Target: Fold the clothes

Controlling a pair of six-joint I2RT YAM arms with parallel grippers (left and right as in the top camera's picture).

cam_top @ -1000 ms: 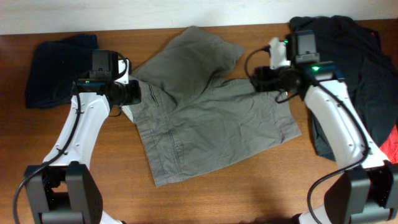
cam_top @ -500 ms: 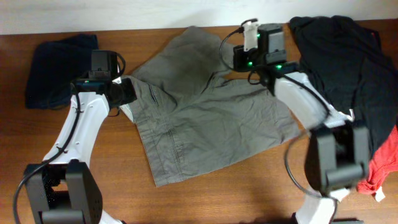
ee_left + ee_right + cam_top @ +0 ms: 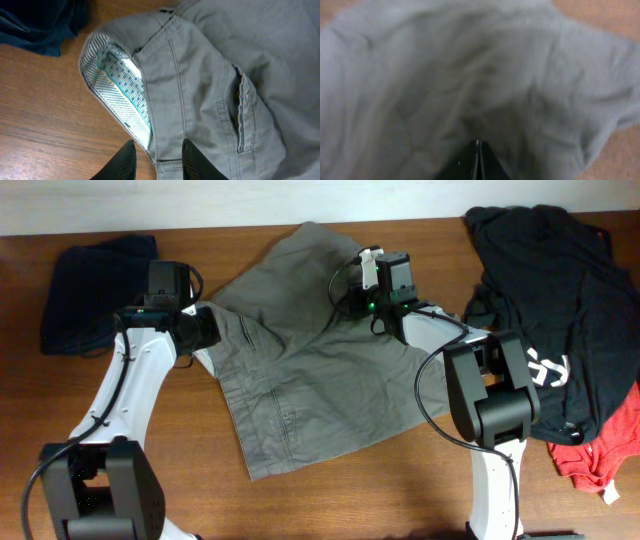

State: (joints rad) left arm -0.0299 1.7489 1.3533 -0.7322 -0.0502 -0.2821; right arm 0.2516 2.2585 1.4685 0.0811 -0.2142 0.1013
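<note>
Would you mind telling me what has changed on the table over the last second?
The right gripper swung left from the right edge of the shorts to their far leg, and its jaws closed; whether they pinch fabric is unclear. Its arm now uncovers more of the black clothes pile. The left gripper stays at the waistband, and the shorts lie as before.

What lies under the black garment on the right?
A red garment sticks out from beneath the black garment at its near edge; how far it runs underneath is covered.
</note>
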